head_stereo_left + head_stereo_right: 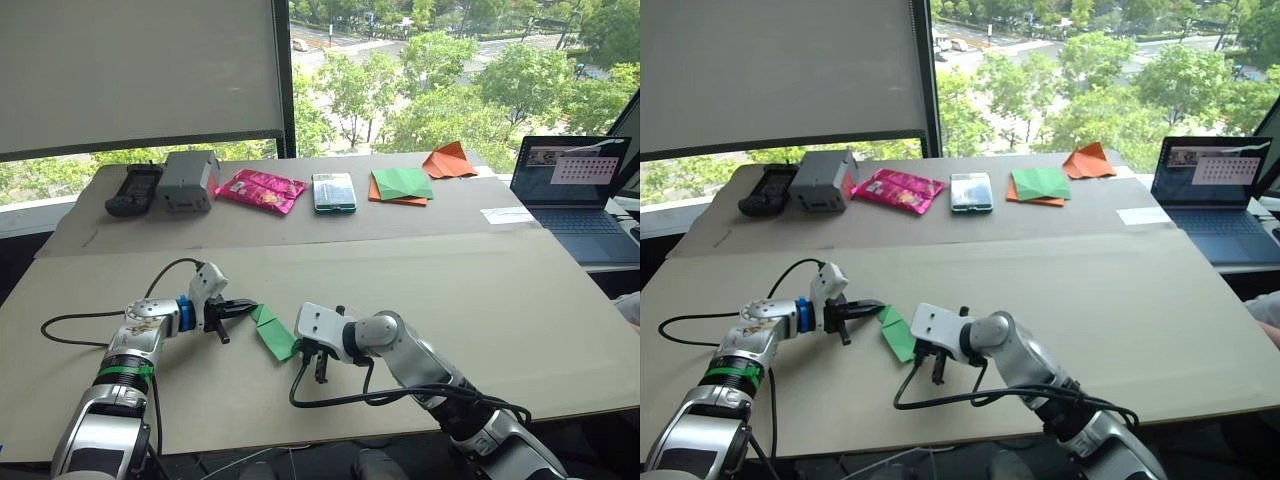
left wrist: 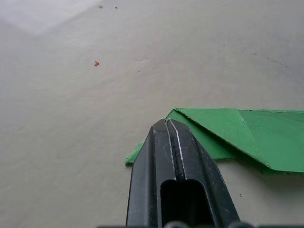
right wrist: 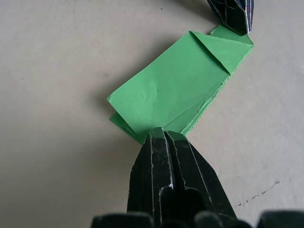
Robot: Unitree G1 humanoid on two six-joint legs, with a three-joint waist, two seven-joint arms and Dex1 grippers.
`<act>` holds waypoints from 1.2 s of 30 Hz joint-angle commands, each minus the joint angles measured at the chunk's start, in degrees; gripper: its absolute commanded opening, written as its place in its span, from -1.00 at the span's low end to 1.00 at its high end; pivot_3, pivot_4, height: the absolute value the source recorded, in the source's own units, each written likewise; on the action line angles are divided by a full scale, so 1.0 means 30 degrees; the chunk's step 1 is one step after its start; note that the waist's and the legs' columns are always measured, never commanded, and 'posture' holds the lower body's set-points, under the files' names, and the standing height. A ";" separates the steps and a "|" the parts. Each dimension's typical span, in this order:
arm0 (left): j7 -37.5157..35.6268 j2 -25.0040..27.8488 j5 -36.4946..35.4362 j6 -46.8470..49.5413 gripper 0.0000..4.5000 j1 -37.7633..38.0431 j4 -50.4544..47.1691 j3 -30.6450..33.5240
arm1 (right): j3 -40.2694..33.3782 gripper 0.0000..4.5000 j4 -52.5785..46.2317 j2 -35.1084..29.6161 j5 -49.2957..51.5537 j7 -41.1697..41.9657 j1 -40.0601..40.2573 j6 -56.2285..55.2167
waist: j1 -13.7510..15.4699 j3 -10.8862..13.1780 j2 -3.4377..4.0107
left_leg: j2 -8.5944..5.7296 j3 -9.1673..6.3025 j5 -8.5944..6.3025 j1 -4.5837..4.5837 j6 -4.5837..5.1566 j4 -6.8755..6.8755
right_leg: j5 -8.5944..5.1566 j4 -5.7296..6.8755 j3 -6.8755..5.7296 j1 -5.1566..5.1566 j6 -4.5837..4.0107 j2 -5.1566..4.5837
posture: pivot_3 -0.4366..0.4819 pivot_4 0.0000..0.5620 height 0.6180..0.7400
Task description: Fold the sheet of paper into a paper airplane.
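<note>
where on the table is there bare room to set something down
Free: the near board right of the right end effector, toward the laptop. Crowded: the far strip, from the black remote to the orange paper shape, and around the green sheet of paper.

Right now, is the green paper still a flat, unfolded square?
No, the sheet of paper shows folded layers and a creased corner flap.

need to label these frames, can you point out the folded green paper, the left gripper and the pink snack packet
folded bright-green sheet of paper (image 3: 175, 90): right wrist view, on its flat top face.
left gripper (image 1: 247, 306): left eye view, at the closed black fingertips on the paper's corner.
flat pink foil snack packet (image 1: 260, 189): left eye view, at its middle.
</note>
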 commanded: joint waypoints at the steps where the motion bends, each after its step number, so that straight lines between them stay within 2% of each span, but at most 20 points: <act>1: -0.0663 0.0687 -0.1385 0.1944 -1.00 0.0251 -0.2620 0.1052 | 0.0636 -1.00 0.1390 -0.0455 -0.0357 -0.0072 0.0761 0.1537 | -0.0014 0.0077 -0.0037 | 0.0002 0.0000 0.0000 -0.0005 0.0000 -0.0005 | 0.0000 0.0000 0.0001 -0.0008 0.0000 0.0000 | -0.05 -0.47 1.00; 5: -0.1068 0.0899 -0.2116 0.3340 -1.00 0.0522 -0.4760 0.1198 | 0.0680 -1.00 0.1440 -0.0349 -0.0360 -0.0104 0.0756 0.1503 | -0.0017 0.0123 -0.0065 | 0.0006 -0.0004 0.0001 -0.0028 0.0001 -0.0012 | 0.0001 -0.0002 0.0000 -0.0028 0.0001 0.0001 | -0.05 -0.47 1.00; 9: -0.0990 0.0398 -0.1683 0.3431 -1.00 0.0940 -0.5422 0.0483 | 0.0712 -1.00 0.1536 -0.0240 -0.0343 -0.0139 0.0686 0.1491 | -0.0013 0.0119 -0.0054 | 0.0005 -0.0002 0.0001 -0.0018 0.0000 -0.0010 | 0.0001 -0.0013 0.0000 -0.0012 0.0001 -0.0001 | -0.05 -0.47 1.00; 15: -0.0665 -0.0205 -0.0338 0.2298 -1.00 0.1263 -0.3995 -0.0647 | 0.0623 -1.00 0.1589 -0.0218 -0.0350 -0.0186 0.0611 0.1539 | -0.0038 0.0129 -0.0054 | 0.0004 -0.0005 0.0001 -0.0021 0.0001 -0.0022 | 0.0001 -0.0013 0.0000 -0.0030 0.0000 0.0003 | -0.05 -0.47 1.00; 21: -0.0303 -0.0819 0.0447 0.1242 -1.00 0.0464 -0.2051 -0.1008 | 0.0577 -1.00 0.1468 -0.0269 -0.0334 -0.0198 0.0723 0.1644 | 0.0001 0.0116 -0.0058 | 0.0003 -0.0004 0.0001 -0.0011 0.0000 -0.0021 | 0.0000 -0.0022 0.0000 -0.0020 0.0000 0.0000 | -0.05 -0.47 1.00; 36: -0.0347 -0.0435 0.1114 -0.0246 -1.00 -0.0287 0.0825 -0.1033 | 0.0450 -1.00 0.1502 -0.0378 -0.0331 -0.0196 0.0593 0.1678 | -0.0007 0.0100 -0.0028 | 0.0002 -0.0004 -0.0001 -0.0005 -0.0002 -0.0023 | 0.0001 -0.0026 0.0000 -0.0013 0.0001 0.0000 | -0.05 -0.47 1.00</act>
